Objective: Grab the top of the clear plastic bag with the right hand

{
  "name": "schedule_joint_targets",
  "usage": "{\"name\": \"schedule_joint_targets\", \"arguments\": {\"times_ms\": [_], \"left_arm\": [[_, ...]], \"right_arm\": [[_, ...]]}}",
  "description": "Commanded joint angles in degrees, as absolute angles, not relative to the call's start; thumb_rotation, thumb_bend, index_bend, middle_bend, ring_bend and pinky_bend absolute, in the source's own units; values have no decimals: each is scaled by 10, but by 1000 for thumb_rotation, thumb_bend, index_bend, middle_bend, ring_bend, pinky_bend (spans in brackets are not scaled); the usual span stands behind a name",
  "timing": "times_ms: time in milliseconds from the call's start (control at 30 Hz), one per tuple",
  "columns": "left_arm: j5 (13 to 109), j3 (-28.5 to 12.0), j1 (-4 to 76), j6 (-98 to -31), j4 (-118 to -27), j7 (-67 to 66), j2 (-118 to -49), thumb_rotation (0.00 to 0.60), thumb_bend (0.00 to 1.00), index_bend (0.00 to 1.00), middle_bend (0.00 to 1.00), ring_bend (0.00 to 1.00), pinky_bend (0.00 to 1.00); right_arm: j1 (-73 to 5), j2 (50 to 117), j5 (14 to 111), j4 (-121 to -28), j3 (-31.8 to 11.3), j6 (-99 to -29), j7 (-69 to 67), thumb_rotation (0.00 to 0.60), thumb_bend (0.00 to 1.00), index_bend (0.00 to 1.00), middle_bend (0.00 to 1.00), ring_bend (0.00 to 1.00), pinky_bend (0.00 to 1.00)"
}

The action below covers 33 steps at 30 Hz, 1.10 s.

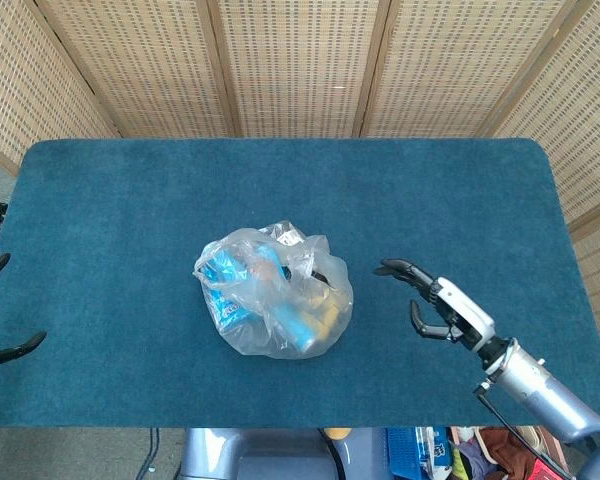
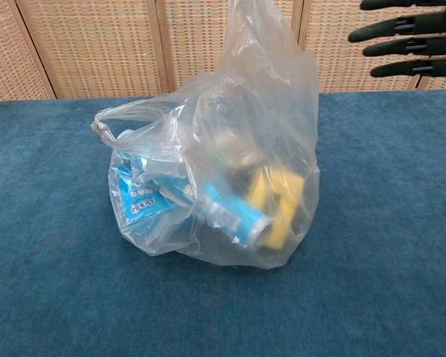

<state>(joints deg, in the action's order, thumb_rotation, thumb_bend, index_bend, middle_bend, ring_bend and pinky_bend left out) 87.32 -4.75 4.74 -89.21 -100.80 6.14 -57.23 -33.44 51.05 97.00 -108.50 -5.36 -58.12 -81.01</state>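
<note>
Holding blue packets, possibly a can: clear plastic bag (image 1: 273, 303) | right hand (image 1: 435, 305) fingers spread, empty

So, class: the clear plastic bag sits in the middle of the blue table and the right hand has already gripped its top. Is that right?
Not quite. The clear plastic bag does sit mid-table, but the right hand is apart from it, fingers spread, holding nothing. The head view shows the gap.
</note>
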Motion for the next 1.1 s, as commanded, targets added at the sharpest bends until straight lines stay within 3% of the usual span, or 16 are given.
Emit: {"name": "schedule_joint_targets", "arguments": {"times_ms": [33,633,1000,1100], "left_arm": [[870,-49,48,-891,-1007,67,-570,600,153,0,0,0,0],[861,-52,52,-882,-1005,77,-569,600,153,0,0,0,0],[858,-54,53,-882,-1004,78,-571,600,153,0,0,0,0],[857,-54,53,-880,-1003,79,-571,600,156,0,0,0,0]], "right_arm": [[-363,530,951,-1099,-63,-553,-851,600,986,148,210,84,47],[-447,585,854,-1123,-115,-466,-854,600,979,180,223,93,46],[-494,601,859,-1121,-145,-423,-958,600,588,215,223,62,2],[-507,614,855,-1113,-149,-411,-969,600,541,214,223,52,0]]}}
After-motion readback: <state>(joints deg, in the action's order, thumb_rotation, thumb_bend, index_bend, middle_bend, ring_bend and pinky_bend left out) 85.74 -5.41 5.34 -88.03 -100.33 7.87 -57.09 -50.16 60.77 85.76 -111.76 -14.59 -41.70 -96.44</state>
